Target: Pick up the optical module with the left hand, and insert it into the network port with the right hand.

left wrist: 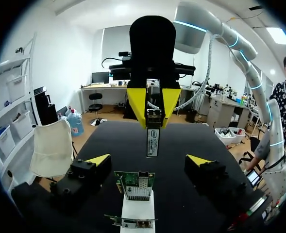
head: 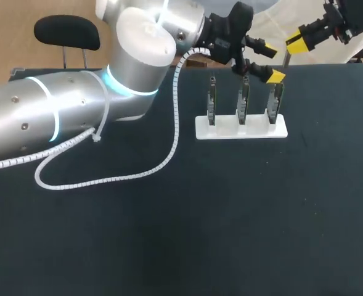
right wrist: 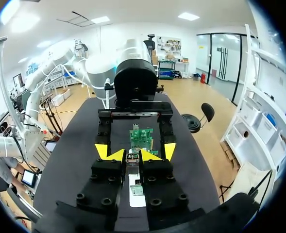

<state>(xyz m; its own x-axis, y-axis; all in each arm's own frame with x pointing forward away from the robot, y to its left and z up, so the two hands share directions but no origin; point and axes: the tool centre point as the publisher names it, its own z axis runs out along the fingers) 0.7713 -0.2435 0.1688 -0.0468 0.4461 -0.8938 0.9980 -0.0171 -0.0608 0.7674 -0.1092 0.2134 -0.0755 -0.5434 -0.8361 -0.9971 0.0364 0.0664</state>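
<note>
– At the far edge of the table, what is my right gripper (right wrist: 133,155) doing?
– It is clenched on the optical module (left wrist: 153,137). The module hangs upright from its yellow tips, just above the green network card (left wrist: 134,184) at one end of the white stand (head: 241,128).
– And my left gripper (left wrist: 148,161)?
– Released, fingers spread wide. Card and module sit ahead of it, between the fingers, and neither finger touches them.
– Does the module meet the card?
– Probably not. From my left wrist I see a small gap between the module's lower end and the card's top edge. From overhead the module is only a thin grey sliver, so I cannot confirm it there.
</note>
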